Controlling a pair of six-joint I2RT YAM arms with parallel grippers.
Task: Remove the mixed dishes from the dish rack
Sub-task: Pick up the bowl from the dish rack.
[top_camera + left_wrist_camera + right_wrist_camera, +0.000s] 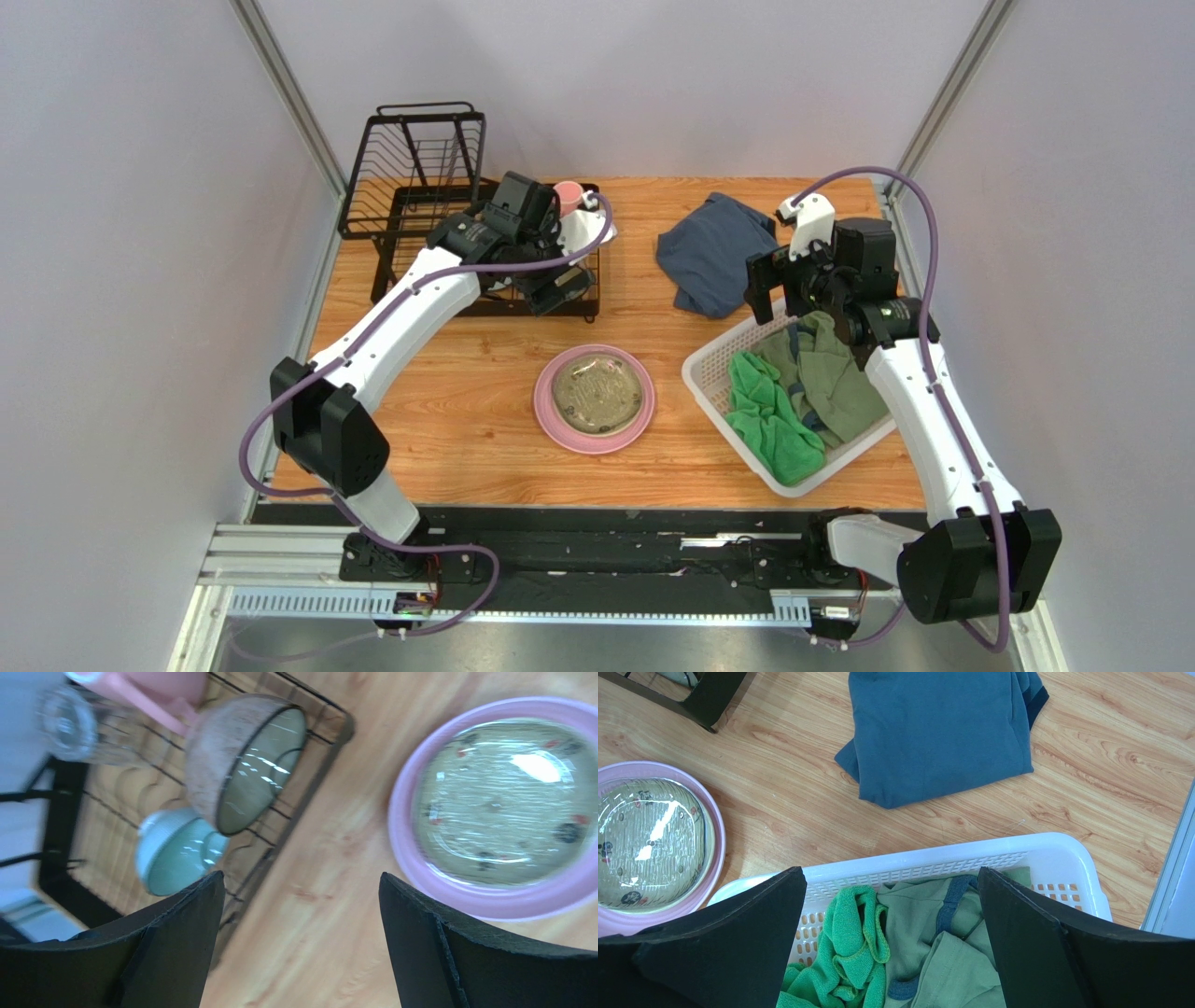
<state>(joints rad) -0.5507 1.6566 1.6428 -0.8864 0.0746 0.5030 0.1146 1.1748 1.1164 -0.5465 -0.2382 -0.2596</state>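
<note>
- Dish rack (407,196): black wire, at the far-left corner of the wooden table (463,406). Raised basket section at the back, flat slotted tray toward mid-table.
- Left gripper (302,882): arm reaches out over the tray. Fingers spread wide, nothing between them, touching no dish. The wrist view looks past them at the tray edge and bare wood.
- Glass tumbler (70,721): on the tray, blurred, can't tell if upright or lying. Near the pink mug (154,689), which is cut off by the frame edge.
- Tan-olive bowl (246,763): in the tray, standing on edge and tilted, glossy inside facing the tray's edge.
- Teal bowl (175,854): also on edge in the tray, just beside the tan-olive bowl. Can't tell if they touch.
- Pink plate (595,444): flat on the table, out of the rack, mid-table. Near the tray's corner but apart from it.
- Cream plate (596,389): lies inside the pink plate, centred, pink rim showing all round.
- Blue garment (716,252): folded, on the wood at the far side, right of the rack.
- White basket (934,864): lattice plastic, right side of the table. Holds a bright green cloth (857,945) and an olive garment (948,952).
- Right gripper (891,878): hangs above the basket's far-left part. Fingers wide apart and empty, with the basket rim and clothes visible between them.
</note>
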